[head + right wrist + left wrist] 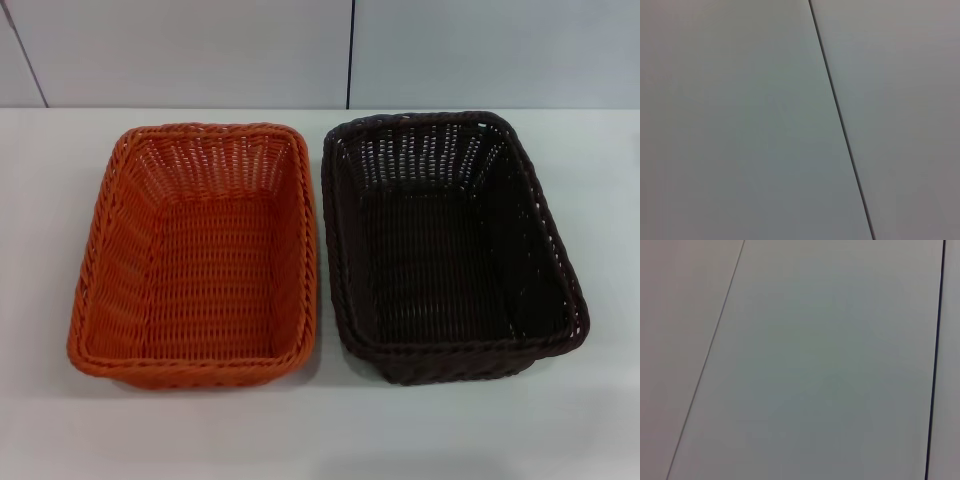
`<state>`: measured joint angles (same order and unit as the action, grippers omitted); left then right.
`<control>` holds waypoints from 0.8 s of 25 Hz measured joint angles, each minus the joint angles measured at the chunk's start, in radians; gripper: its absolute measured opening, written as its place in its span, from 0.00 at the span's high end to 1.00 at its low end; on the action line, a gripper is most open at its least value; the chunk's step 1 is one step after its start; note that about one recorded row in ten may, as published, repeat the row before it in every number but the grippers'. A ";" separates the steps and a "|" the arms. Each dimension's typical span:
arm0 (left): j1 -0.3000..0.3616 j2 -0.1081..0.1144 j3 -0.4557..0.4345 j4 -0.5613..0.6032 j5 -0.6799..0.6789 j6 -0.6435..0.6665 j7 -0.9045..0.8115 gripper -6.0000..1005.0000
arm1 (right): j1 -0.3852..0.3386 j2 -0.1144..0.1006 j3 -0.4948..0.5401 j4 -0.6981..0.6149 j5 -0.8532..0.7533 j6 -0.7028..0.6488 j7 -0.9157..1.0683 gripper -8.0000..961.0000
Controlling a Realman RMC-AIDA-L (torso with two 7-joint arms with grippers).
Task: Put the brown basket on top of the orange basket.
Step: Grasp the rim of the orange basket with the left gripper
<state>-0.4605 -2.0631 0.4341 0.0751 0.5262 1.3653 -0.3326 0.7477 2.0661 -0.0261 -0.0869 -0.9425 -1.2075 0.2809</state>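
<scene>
Two baskets sat side by side, orange basket (195,255) left, brown basket (450,245) right; no pincer was visible, so lifting the brown basket remained ahead.

You see soft, even light from above. The orange basket (195,255) and brown basket (450,245) cast faint shadows; everything looks slightly fuzzy.

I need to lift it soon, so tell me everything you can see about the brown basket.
The brown basket is rectangular, very dark woven wicker-like plastic with open-weave sides and a braided rim. It sits upright and empty on the white table, to the right of the orange basket, their long sides nearly touching. No gripper shows near it.
</scene>
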 joint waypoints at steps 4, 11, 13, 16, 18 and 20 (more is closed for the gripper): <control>-0.001 0.000 0.000 0.000 0.000 0.000 0.000 0.14 | 0.006 0.000 0.000 0.001 0.000 0.001 0.000 0.34; -0.001 -0.002 0.003 0.000 0.001 0.000 -0.001 0.14 | 0.015 0.000 0.000 0.001 0.000 0.002 0.000 0.34; -0.001 -0.002 0.004 0.000 0.003 0.000 -0.002 0.14 | 0.015 0.000 0.000 0.001 0.000 0.002 0.000 0.34; -0.003 -0.001 0.007 0.000 0.007 -0.013 -0.006 0.14 | 0.013 0.001 0.000 0.001 0.001 0.004 0.000 0.34; -0.008 -0.001 0.010 0.001 0.008 -0.030 -0.008 0.14 | 0.012 0.001 0.000 0.001 0.003 0.014 0.000 0.34; -0.017 0.000 0.018 0.005 0.009 -0.060 -0.013 0.14 | 0.013 0.001 0.000 0.000 0.004 0.018 0.000 0.34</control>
<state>-0.4775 -2.0628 0.4517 0.0798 0.5354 1.3051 -0.3457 0.7608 2.0671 -0.0261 -0.0868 -0.9385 -1.1892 0.2808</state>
